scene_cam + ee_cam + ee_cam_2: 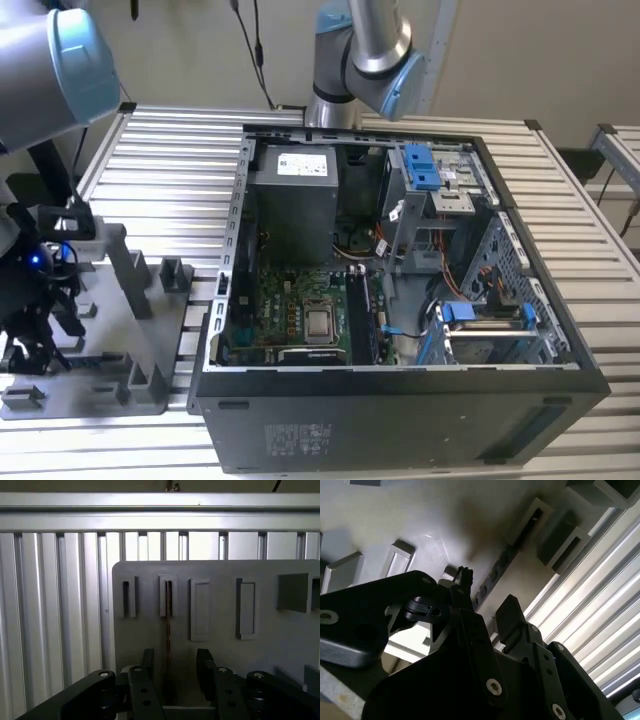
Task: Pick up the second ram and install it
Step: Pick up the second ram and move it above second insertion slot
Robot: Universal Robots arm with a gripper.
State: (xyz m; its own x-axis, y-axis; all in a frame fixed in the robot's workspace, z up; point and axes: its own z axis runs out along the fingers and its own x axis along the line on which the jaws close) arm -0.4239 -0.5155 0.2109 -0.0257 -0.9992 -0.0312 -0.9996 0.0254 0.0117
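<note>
Task was barely begun: gripper [176, 661] hung over holder tray [280, 640], fingers [148, 667] open astride second ram [168, 622], seemingly not gripping; ram stood in slot near tray edge, uninstalled.

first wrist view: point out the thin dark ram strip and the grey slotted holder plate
thin dark ram strip [168, 625], first wrist view, its narrow edge
grey slotted holder plate [270, 650], first wrist view, bare flat face

A slatted metal table [160, 150] carries two things. An open computer case [400, 420] lies on its side across the middle and the exterior view's right. Just beside it, toward the exterior view's left, a flat grey holder plate [120, 335] with raised slots rests on the slats.
</note>
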